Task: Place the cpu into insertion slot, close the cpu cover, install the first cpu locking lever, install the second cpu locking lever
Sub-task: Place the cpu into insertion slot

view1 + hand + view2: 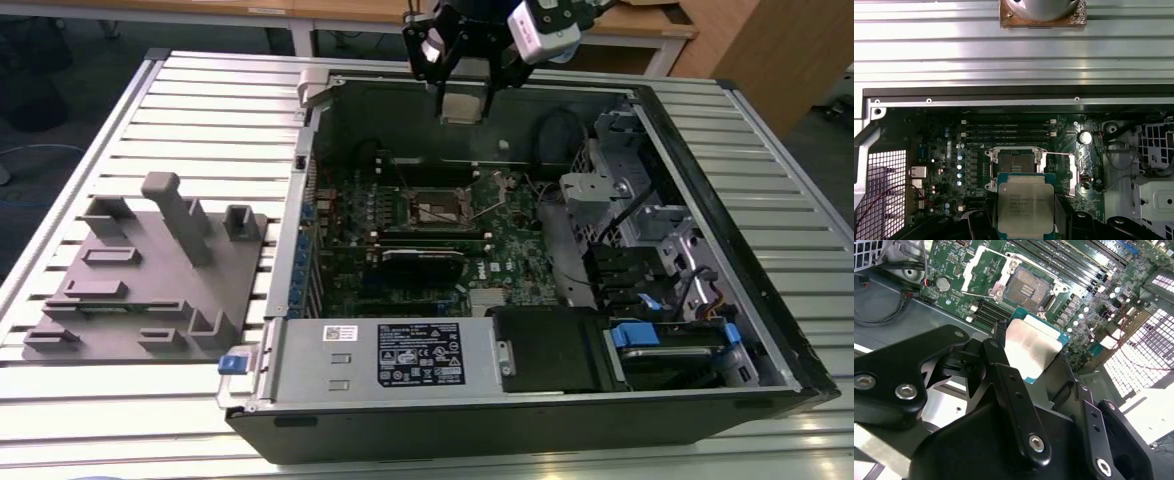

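My gripper [462, 100] hangs over the far end of the open computer case, shut on the cpu [462, 107], a flat square chip with a dull silver top. In both wrist views the cpu [1031, 347] [1025, 204] sits between the black fingers [1004, 375], held above the green board. The insertion slot [438, 208] [1029, 288] [1015, 161] lies bare and dark in its silvery frame, nearer the case middle than the chip. The cpu cover [968, 270] is swung open beside the slot.
The black case wall [534, 420] rings the board. A black card [424, 258] lies just in front of the slot, a silver power supply [400, 355] and a blue-handled drive cage [661, 335] stand nearer. A grey fixture plate [147, 280] rests on the slatted table [747, 150] at the exterior view's left.
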